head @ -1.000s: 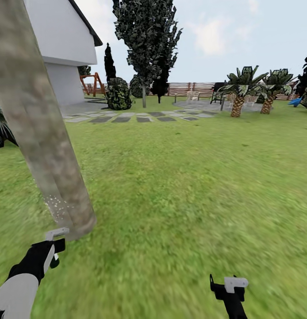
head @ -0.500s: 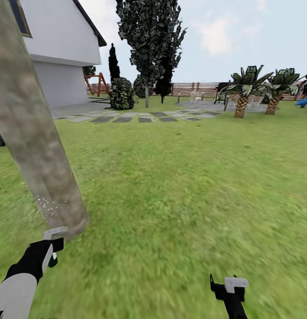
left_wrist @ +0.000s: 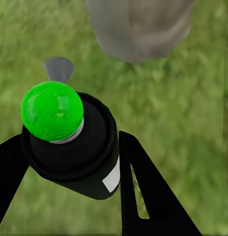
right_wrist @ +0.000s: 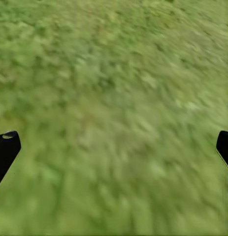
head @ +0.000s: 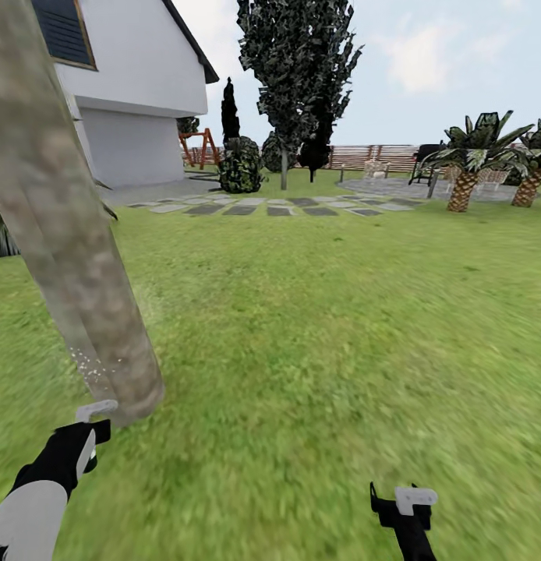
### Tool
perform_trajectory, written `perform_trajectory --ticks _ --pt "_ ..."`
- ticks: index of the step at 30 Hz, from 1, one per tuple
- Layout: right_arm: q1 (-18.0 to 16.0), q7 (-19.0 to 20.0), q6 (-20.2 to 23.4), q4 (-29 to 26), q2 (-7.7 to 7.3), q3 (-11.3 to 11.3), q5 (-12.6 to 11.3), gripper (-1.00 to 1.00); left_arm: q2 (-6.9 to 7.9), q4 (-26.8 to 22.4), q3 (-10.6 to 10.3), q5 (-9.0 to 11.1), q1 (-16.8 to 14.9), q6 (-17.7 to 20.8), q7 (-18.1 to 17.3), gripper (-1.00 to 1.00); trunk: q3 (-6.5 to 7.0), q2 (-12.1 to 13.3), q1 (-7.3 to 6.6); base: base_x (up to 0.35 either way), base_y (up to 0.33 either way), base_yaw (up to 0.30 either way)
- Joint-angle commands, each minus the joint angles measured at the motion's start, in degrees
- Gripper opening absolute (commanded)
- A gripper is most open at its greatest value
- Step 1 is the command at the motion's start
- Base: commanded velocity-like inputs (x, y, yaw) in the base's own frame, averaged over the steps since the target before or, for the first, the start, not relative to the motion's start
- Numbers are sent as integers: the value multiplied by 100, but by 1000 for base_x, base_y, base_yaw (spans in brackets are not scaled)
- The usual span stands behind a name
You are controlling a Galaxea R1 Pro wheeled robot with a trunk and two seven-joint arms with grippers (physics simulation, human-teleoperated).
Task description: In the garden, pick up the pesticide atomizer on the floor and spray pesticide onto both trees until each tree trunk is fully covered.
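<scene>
Left hand (left_wrist: 69, 172) pinches the pesticide atomizer (left_wrist: 74, 147), its two black fingers pressed against the dark body on either side, the bright green cap (left_wrist: 52, 110) and the grey nozzle (left_wrist: 58, 69) sticking out beyond the fingertips. Just ahead of that hand rises the tree trunk (head: 68, 234), mottled tan-grey and leaning; in the head view we see the left hand (head: 87, 432) low by the trunk's foot, with a scatter of pale specks (head: 91, 362) on the bark just above it, which we take for spray.

To do this step well, we judge that we should keep the nozzle pointed squarely at the bark, stay near without touching it, and sweep steadily up the trunk and around it, since most of the surface we can see bears no specks. The far side of the trunk is hidden from us, so we cannot say how covered it is.

Our right hand (head: 403, 502) hangs well apart, spread wide over the lawn (right_wrist: 114, 118) with nothing between its fingers.

Counting: one atomizer, one bare trunk within reach, two hands. Farther off stand two short palms (head: 461, 167), one tall dark tree (head: 298, 78), one white house (head: 138, 93) and a slatted fence (head: 380, 156).
</scene>
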Motion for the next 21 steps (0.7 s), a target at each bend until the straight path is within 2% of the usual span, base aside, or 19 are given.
perform_trajectory --ticks 1,9,13,18,21 --pt "-5 -38 -14 9 1 -20 62 100 -7 -5 14 -23 -4 25 -9 -100 -5 -2 -1 19 -268 4" --pt "-5 -40 -14 9 1 -20 63 100 -2 -21 35 -12 -4 21 -17 -100 -5 -2 -1 2 -273 18" --pt "-5 -38 -14 9 3 -20 65 100 -2 -24 39 -11 -4 20 -11 -100 -5 -2 -1 33 -271 245" --pt "-5 -36 -14 9 4 -20 66 100 -19 -17 28 -10 -4 13 -10 -100 -5 -2 -1 194 -223 269" --pt "-5 -35 -14 9 1 -20 66 100 -28 -15 23 -11 -4 13 -15 -100 -5 -2 -1 246 -181 63"
